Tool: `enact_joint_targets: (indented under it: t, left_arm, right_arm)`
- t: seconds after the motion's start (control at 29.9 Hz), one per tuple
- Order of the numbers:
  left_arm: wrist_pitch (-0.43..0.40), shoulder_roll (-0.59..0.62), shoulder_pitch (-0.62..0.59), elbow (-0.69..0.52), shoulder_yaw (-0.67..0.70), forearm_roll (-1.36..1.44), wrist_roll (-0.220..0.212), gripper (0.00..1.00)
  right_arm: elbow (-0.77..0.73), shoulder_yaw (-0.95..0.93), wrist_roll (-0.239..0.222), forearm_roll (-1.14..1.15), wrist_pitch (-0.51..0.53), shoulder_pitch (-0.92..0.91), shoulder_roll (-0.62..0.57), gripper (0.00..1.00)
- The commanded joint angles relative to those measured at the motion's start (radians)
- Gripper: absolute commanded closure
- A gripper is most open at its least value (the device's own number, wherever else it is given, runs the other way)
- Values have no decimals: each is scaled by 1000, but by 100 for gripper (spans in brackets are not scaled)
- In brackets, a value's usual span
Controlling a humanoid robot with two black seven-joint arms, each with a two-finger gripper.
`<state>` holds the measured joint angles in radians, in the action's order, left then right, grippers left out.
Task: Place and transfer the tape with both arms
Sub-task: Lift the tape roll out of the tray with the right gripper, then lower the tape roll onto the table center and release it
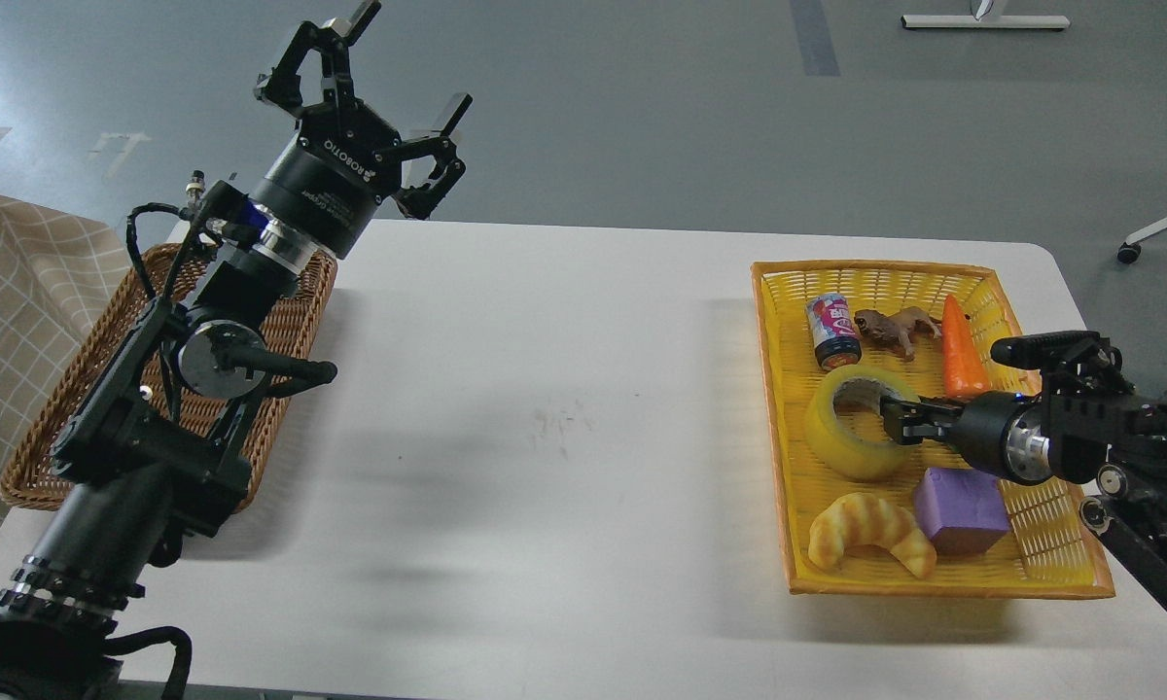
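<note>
Here, notes by label:
Tape: lies on its side in the yellow basket at right of frame, mid-basket, between the small can above and the croissant toy below.
Right gripper: at the tape's right rim, fingertips reaching over the wall toward the core; seen dark and end-on, so I cannot tell whether it grips or merely touches.
Left gripper: upper left of frame, raised high above the worktop, fingers spread wide, holding nothing.
Progress: early, by my reading. Tape not lifted out, no placement, no hand-over between arms; all of that remains.
Crowding: carrot, toy animal and purple block sit near the tape; a lift probably wants to go straight up.
Edges: basket wall stands just left of the tape.
Open room: centre of the worktop bare, wide, well apart from both baskets.
Wicker basket: left edge of frame, partly under the left arm.
</note>
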<state>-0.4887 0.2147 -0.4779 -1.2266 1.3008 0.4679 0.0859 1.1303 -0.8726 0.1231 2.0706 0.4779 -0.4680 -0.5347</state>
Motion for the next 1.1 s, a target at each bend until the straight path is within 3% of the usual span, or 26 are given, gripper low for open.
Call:
enact_joint_targets:
  t: [0.0, 0.23, 0.5, 0.7, 0.94, 1.07]
  left_arm:
    - [0, 0, -1, 1, 0, 0, 0, 2]
    - [0, 0, -2, 1, 0, 0, 0, 2]
    - [0, 6, -2, 1, 0, 0, -2, 2]
    - [0, 5, -2, 1, 0, 0, 0, 2]
    - [0, 6, -5, 1, 0, 0, 0, 2]
    - [0, 5, -7, -1, 0, 0, 0, 2]
  right_arm:
    - [2, -2, 10, -7, 11, -18, -8, 78]
    - [20, -6, 16, -69, 11, -61, -21, 79]
    - [32, -2, 16, -153, 11, -286, -38, 80]
    - [-7, 26, 6, -146, 11, -454, 140, 80]
    - [-109, 190, 4, -138, 11, -543, 381, 82]
    - [-116, 293, 6, -132, 11, -549, 430, 83]
